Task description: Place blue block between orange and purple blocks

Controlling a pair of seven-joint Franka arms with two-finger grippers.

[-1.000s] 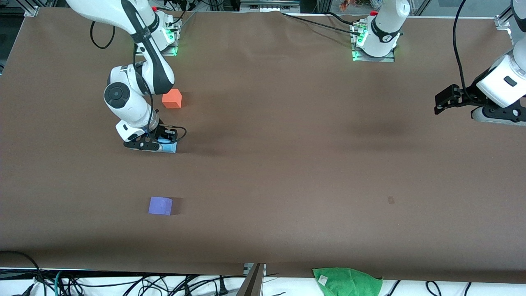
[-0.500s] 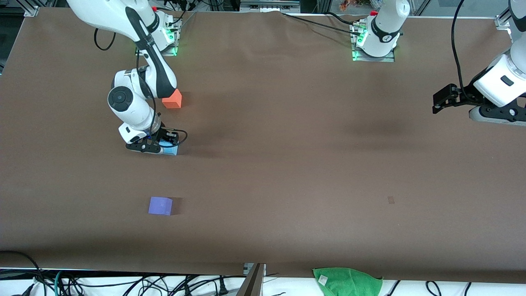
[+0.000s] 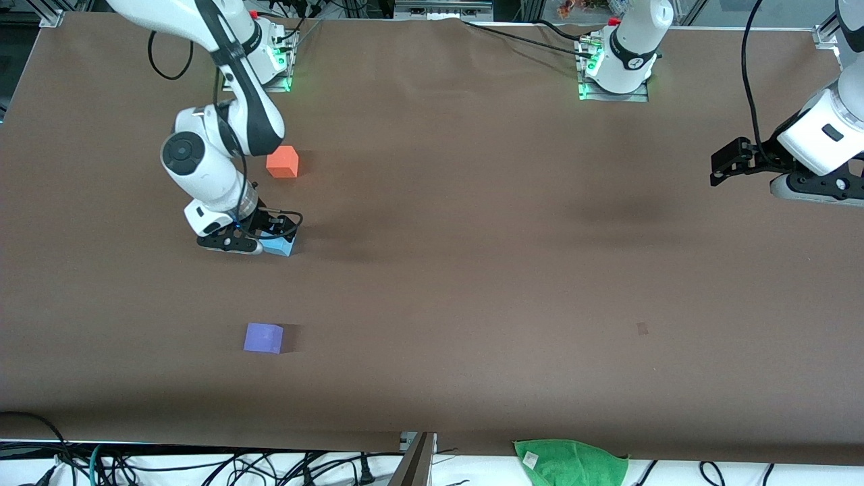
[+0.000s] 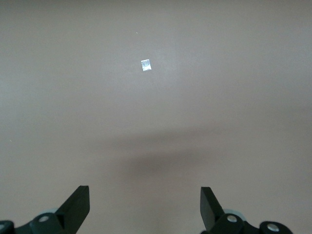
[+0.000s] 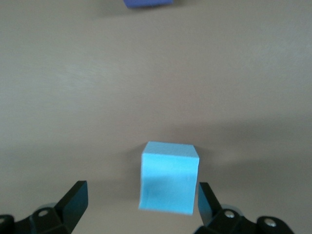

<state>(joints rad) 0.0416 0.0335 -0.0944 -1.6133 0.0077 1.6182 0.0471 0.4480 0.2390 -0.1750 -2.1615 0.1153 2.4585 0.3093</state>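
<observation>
The sky-blue block (image 3: 279, 246) sits on the brown table, nearer to the front camera than the orange block (image 3: 282, 163) and farther than the purple block (image 3: 263, 337), roughly in line with both. My right gripper (image 3: 264, 237) is low over the blue block and open. In the right wrist view the blue block (image 5: 169, 178) stands between the spread fingers of the right gripper (image 5: 141, 195), close to one finger (image 5: 205, 197); I cannot tell if it touches. The purple block (image 5: 147, 2) shows at that view's edge. My left gripper (image 3: 725, 165) waits open and empty over the left arm's end of the table, as the left wrist view (image 4: 145, 200) shows.
A green cloth (image 3: 570, 461) lies at the table's front edge. A small pale mark (image 3: 642, 329) is on the table mat and also shows in the left wrist view (image 4: 146, 65). Cables hang along the front edge.
My right arm has shifted a little toward its own end of the table, and more of the blue block shows beside the hand. The left arm has barely moved.
</observation>
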